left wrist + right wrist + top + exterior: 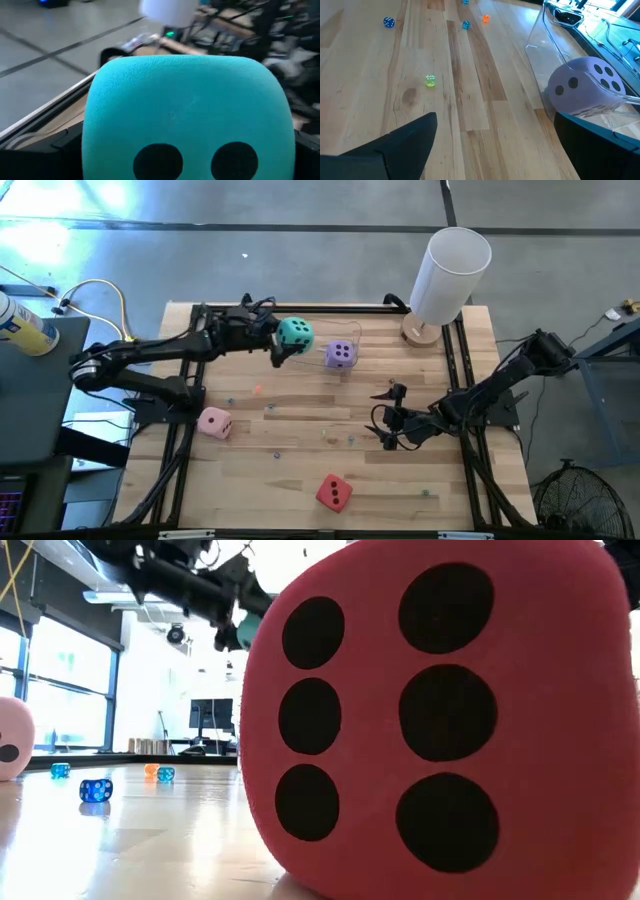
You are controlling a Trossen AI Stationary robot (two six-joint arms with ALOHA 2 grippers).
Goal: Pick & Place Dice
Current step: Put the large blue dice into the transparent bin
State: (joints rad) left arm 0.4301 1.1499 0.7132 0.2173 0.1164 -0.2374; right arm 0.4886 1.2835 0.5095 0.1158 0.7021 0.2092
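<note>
No readable text, labels or brand names anywhere, honestly. Only markings are pips: six on the red die (440,720), four on the purple die (340,355).

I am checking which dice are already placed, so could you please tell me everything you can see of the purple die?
The purple die is a soft, fuzzy-looking lilac cube with dark round pips: four on the top face, two on a side face in the right wrist view. It sits upright near the table's far edge, inside a clear plastic container whose rim crosses in front of it. The teal die, held in the left pincer, hangs just beside it, apart. The right pincer is open, away from it.
</note>
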